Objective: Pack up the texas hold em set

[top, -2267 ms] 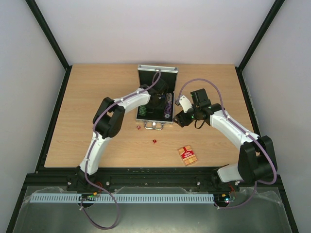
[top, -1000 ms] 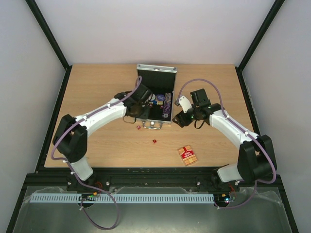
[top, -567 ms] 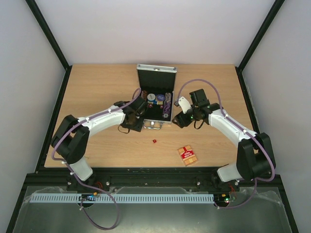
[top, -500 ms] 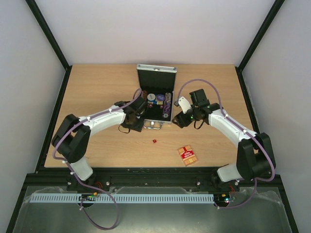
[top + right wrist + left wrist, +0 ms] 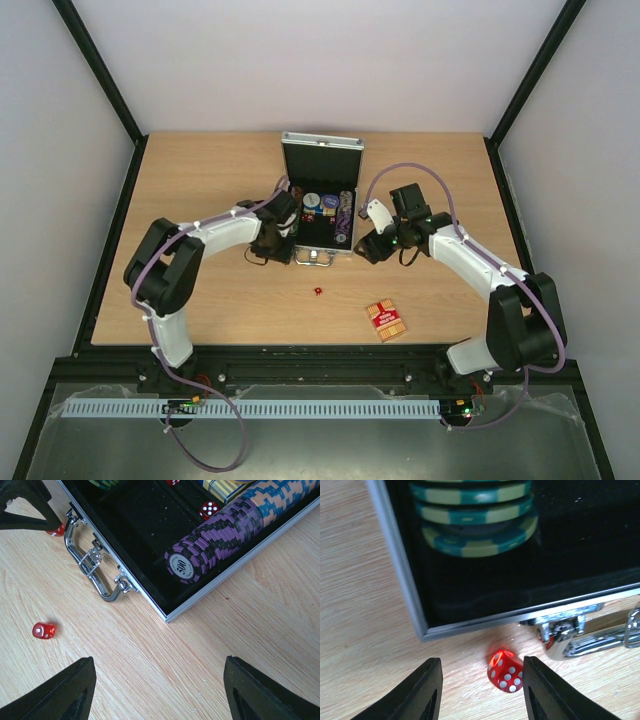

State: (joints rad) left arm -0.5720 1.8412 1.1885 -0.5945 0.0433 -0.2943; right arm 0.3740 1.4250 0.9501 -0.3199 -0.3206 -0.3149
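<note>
Red die (image 5: 506, 670) lies on the table (image 5: 360, 645) just off the case (image 5: 400, 580) front rim. It sits between the parted left fingers (image 5: 427, 690) — close beside one, ungripped. Right fingers (image 5: 70, 690) stand wide, empty.

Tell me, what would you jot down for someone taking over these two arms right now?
Left fingers: open, either side of a red die on the table, just outside the front edge of the case.
Right fingers: open, empty, above the table near the case's front right corner.
Done: chips and two small dice sit in the open case.
Left: this die, the second loose die, the card deck, then shutting the lid.
</note>
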